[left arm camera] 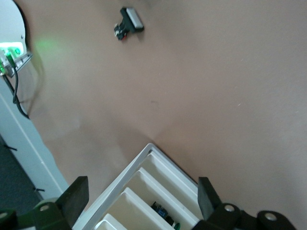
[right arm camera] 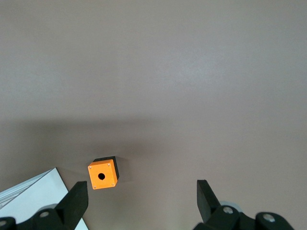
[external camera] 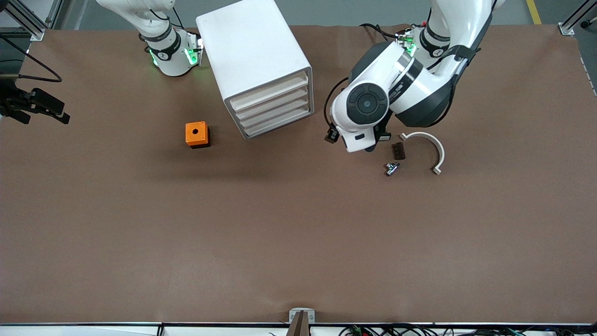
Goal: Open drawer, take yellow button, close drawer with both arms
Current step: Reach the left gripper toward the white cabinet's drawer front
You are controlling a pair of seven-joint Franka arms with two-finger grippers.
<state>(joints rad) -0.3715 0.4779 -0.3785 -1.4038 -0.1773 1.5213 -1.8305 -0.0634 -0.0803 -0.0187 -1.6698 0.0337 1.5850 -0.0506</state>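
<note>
The drawer (external camera: 269, 91) is the top one in the white cabinet (external camera: 252, 56), which stands on the brown bench (external camera: 298, 233) between the two arms. It looks shut, so the job is only starting. The button is not in sight; it may be inside.

The left pincer (left arm camera: 143, 201) is wide open and holds nothing. It hangs over the bench just beside the drawer fronts. The right pincer (right arm camera: 142, 203) is wide open too, empty, up high over the bench.

Next, one pincer must catch the top drawer's front and pull it straight out.
</note>
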